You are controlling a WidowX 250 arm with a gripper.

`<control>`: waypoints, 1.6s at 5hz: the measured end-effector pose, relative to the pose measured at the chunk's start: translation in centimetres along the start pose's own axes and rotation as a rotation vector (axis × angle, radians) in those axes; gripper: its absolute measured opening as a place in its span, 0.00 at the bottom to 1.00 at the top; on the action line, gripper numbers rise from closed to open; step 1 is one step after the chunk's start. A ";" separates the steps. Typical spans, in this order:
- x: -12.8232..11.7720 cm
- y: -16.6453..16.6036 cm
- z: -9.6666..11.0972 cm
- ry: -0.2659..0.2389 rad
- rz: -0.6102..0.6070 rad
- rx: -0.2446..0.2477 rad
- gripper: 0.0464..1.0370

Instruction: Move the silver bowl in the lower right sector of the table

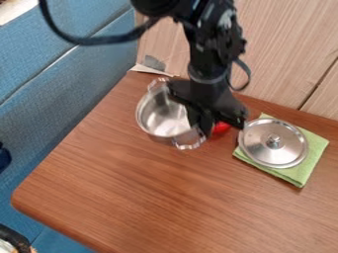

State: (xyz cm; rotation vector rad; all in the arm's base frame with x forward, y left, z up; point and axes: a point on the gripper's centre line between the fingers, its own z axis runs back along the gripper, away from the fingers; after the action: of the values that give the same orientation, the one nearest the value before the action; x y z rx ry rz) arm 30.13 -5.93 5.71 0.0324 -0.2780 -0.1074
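Observation:
The black gripper point(223, 125) hangs at the upper middle of the table, beside the right side of the silver bowl point(160, 116). Its fingers are apart, with part of a red object visible between and behind them. The bowl is a shiny metal pot with two loop handles, standing upright near the table's upper left edge. The gripper covers part of its right rim. Whether a finger touches the bowl, I cannot tell.
A silver lid point(273, 143) with a knob lies on a green cloth point(308, 160) to the right. The red object point(221, 128) is partly hidden by the gripper. A wooden panel point(284, 54) rises behind the table point(172, 197), and blue seating point(59, 94) runs along the left.

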 end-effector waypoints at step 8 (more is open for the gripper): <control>-7.0 -7.9 -5.2 0.094 -0.396 -0.015 0.84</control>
State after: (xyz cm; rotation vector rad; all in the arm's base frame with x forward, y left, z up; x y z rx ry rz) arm 24.11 -12.93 -1.56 0.0770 -0.1734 -0.5003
